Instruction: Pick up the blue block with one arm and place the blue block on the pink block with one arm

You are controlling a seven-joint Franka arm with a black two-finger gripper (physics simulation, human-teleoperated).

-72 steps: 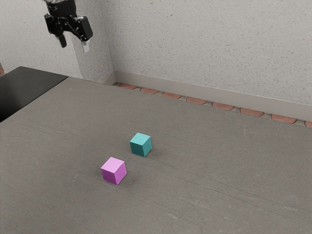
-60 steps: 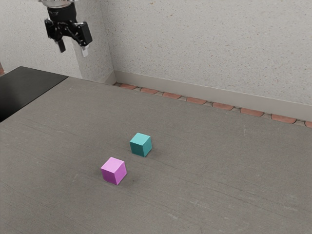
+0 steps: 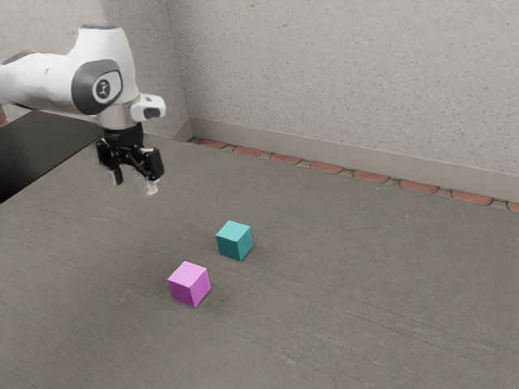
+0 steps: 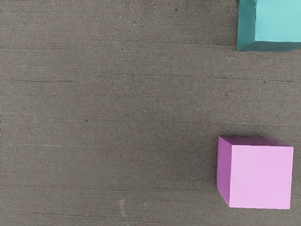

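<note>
Blue block [image 3: 234, 240] rests untouched on the tabletop [image 3: 365, 284], near the pink block [image 3: 189, 284]. The claw [image 3: 134, 180], released and empty, has dropped lower, so the approach is underway.

Grey table [image 3: 365, 267] bears blue block [image 3: 233, 240] near pink block [image 3: 189, 284].
</note>
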